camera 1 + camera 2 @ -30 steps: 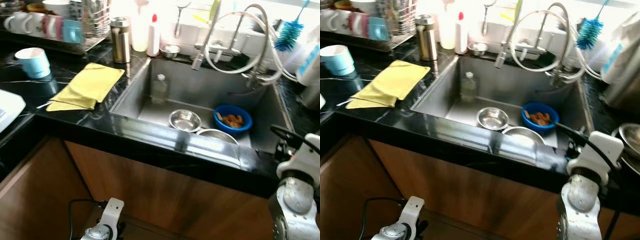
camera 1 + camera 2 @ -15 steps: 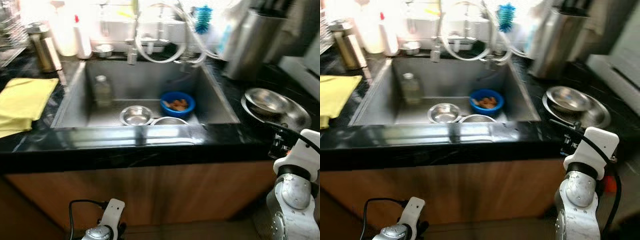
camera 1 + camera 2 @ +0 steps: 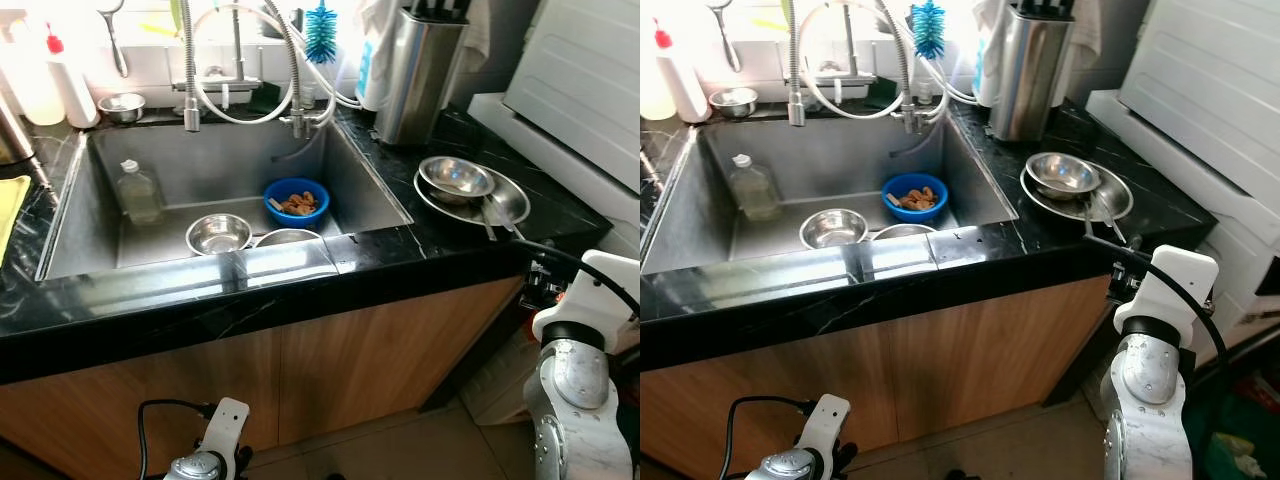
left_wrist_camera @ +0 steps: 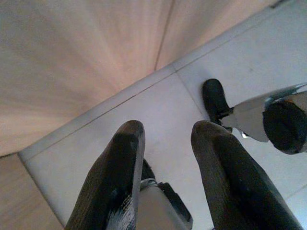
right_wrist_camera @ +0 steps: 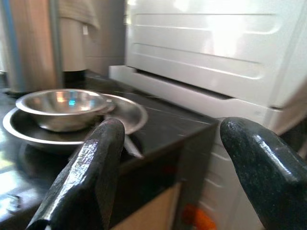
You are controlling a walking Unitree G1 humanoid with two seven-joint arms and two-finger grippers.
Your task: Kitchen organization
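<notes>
Now the black worktop (image 3: 420, 240) carries a steel sink (image 3: 350, 195) sunk into its middle. Inside the sink a blue bowl (image 3: 296, 201) with brown food stands near the right wall, a small steel bowl (image 3: 218, 234) sits by the front wall, and a clear bottle (image 3: 138, 191) stands upright toward the left wall. On the right end of the worktop, close to its front edge, a steel bowl (image 3: 1063, 175) rests in a flat steel plate (image 3: 1118, 202). A steel knife block (image 3: 419, 72) stands at the back edge. The right pincer (image 5: 175, 177) has its fingers wide apart, holds nothing, and points past the right side of the plate from beside the right corner. The left pincer (image 4: 165, 177) hangs low over the tiled floor (image 4: 158, 100), fingers a little apart, empty.
</notes>
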